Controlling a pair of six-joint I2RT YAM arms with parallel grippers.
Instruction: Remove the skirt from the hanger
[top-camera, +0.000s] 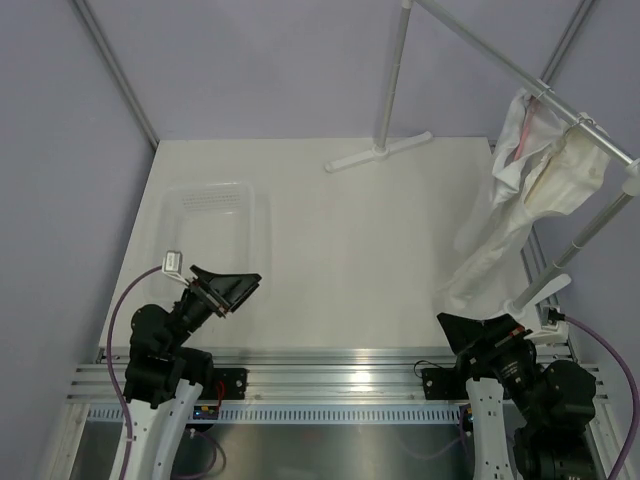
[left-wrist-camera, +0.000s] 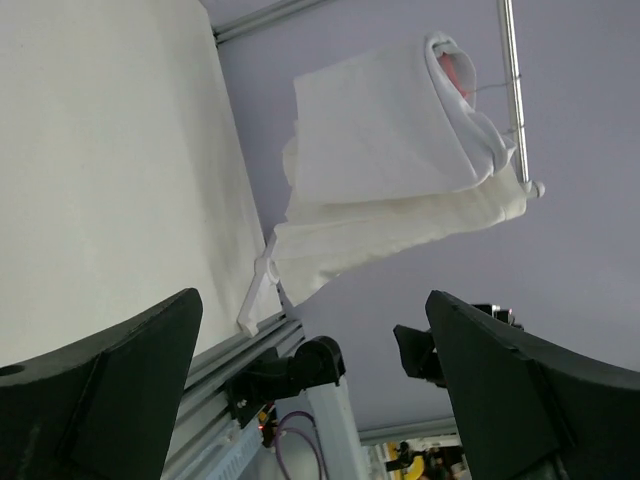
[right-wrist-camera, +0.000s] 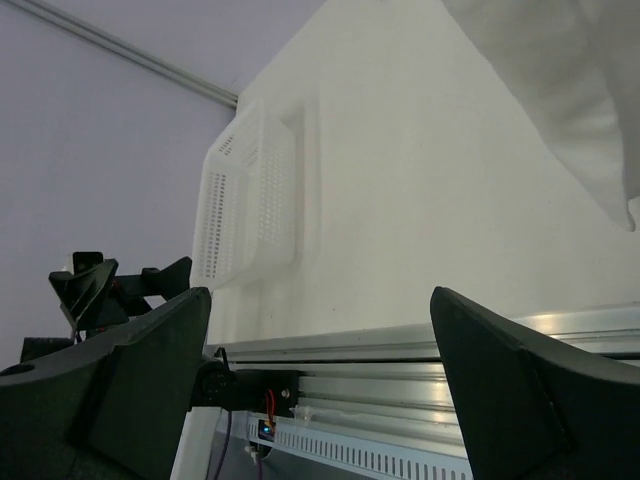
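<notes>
Most of the view: white worktop (top-camera: 350, 250). Far right, metal rack (top-camera: 393, 70), rail slanting overhead. Hung from that rail at the right edge, pale skirt (top-camera: 510, 215), hem trailing down to the near right, probably within reach of that arm. Near left, clear basket (top-camera: 210, 187), presumably for the drop. Lowest, left claw (top-camera: 243, 295) and right claw (top-camera: 482, 322), both spread wide, grasping nothing.

in the overhead view i see the skirt (top-camera: 520, 190) hanging from the rail (top-camera: 480, 46) at upper right, its lower end over the table (top-camera: 350, 250) near its right edge. the basket (top-camera: 210, 225) sits on the table at centre left, just behind my left gripper (top-camera: 228, 290). my right gripper (top-camera: 482, 326) is at lower right, below the skirt.
</notes>
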